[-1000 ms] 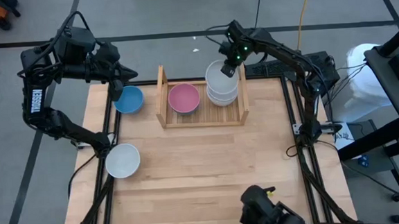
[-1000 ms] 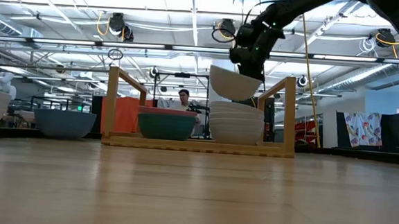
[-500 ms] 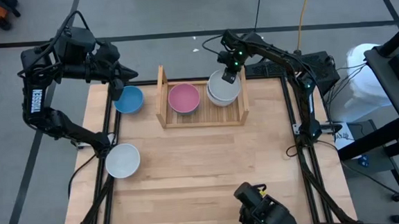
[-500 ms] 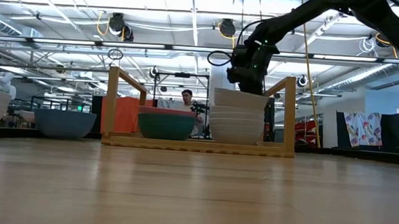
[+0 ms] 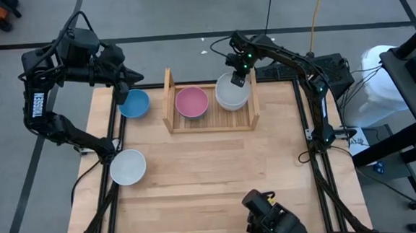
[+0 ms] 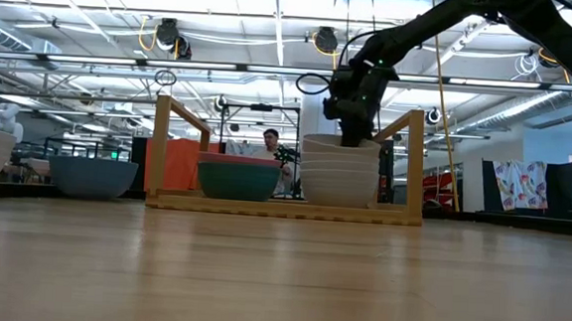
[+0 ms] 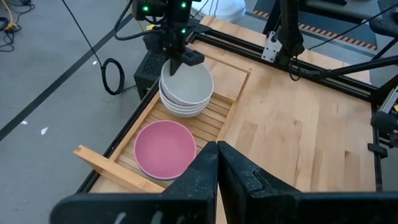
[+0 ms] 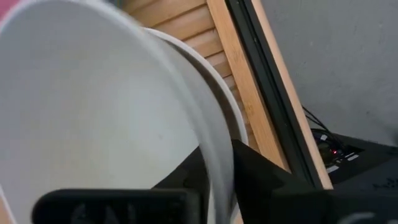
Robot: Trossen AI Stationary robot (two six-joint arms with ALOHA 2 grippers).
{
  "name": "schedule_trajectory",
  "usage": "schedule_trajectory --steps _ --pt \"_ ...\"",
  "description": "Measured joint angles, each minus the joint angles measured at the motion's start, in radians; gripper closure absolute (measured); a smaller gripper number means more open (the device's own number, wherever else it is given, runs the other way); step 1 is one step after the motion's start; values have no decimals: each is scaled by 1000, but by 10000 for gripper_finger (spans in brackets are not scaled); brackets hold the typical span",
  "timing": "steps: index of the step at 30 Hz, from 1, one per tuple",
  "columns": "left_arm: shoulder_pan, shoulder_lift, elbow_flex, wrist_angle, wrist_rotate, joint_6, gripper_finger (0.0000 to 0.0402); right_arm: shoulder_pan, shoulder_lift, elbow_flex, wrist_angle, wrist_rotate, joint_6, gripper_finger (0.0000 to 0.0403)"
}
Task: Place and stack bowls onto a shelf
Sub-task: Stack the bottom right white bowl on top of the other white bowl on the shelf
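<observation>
On the shelf (image 5: 212, 123), the right hand (image 5: 237, 77) straddles the top white bowl's (image 5: 231, 91) rim.

Smooth matt white bowls (image 5: 232, 93), slatted pale wood shelf (image 5: 212, 121), grainy light wood tabletop (image 5: 211, 174)

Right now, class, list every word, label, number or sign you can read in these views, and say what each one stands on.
White label on the left arm: dark lettering, too small to read.
Bowls and shelf: no markings visible.
Nothing else is legible in any view.
</observation>
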Motion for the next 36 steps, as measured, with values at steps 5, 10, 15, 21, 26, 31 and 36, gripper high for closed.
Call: schedule_trajectory --steps 5,10,15,21,26,31,36 --pt "0 0 0 0 0 -1 392 5 0 0 9 2 -17 314" --pt "0 0 0 0 0 -2 392 9 -13 0 8 3 -45 283" --pt "0 0 0 0 0 -2 392 19 -48 0 16 7 -93 260" --pt "0 0 0 0 0 -2 392 33 -75 0 56 26 -118 238" --pt "0 0 0 0 0 -10 392 43 -96 0 83 108 -139 226" --pt "0 0 0 0 0 -12 392 49 -112 0 123 111 -150 222" --pt "0 0 0 0 0 -17 392 53 -116 0 192 108 -166 241"
